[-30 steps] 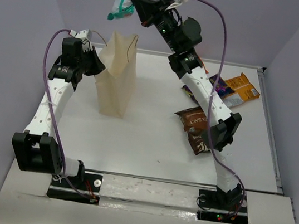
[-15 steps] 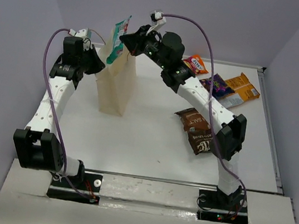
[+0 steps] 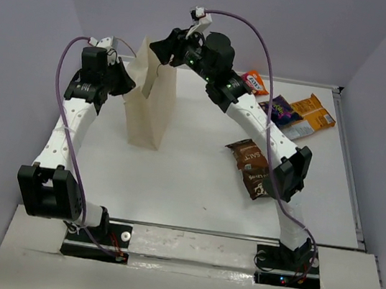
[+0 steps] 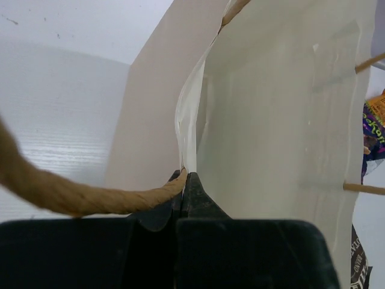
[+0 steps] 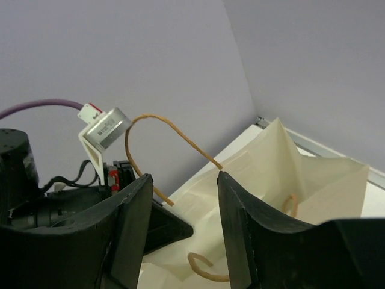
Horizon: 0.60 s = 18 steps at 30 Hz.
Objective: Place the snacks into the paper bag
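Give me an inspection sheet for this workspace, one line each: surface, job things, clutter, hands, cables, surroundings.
Surface: white table, no spills seen.
Job's things: paper bag upright, left of centre; dark brown packet, purple packet, orange packet and red-orange packet lie on the table to its right.
Clutter: nothing seen.
Hands: left hand shut on the bag's rim; right hand open and empty above the bag's mouth.
Cables: a purple cable loops along each arm.
Surroundings: plain lilac walls on three sides.
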Each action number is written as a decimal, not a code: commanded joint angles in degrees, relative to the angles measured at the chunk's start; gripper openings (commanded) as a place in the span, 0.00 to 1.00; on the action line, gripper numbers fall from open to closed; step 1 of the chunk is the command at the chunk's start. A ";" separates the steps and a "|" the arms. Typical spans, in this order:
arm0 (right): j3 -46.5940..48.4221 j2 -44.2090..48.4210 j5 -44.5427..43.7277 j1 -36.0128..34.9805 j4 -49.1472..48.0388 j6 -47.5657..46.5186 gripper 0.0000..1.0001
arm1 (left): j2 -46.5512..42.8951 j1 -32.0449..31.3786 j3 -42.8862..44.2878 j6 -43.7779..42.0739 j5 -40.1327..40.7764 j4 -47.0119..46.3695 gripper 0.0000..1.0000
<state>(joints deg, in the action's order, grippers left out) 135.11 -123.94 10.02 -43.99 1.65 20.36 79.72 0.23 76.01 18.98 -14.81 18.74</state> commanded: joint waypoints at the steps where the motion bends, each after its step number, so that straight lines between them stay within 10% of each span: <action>1: 2.80 0.27 -0.17 -0.66 2.75 -0.76 0.57 | 0.43 0.12 0.72 -0.44 -0.48 0.51 0.00; 9: 0.96 11.51 -7.02 1.08 7.38 -7.17 0.76 | 0.08 0.12 0.37 -0.53 -0.57 0.51 0.00; 18: -39.60 34.81 -38.30 10.32 37.30 -13.69 0.89 | 0.87 0.12 0.81 0.17 -3.64 0.15 0.00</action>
<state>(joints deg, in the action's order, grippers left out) 107.94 -91.59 -10.83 -33.71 19.68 10.83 79.88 0.40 76.01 18.96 -15.55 18.04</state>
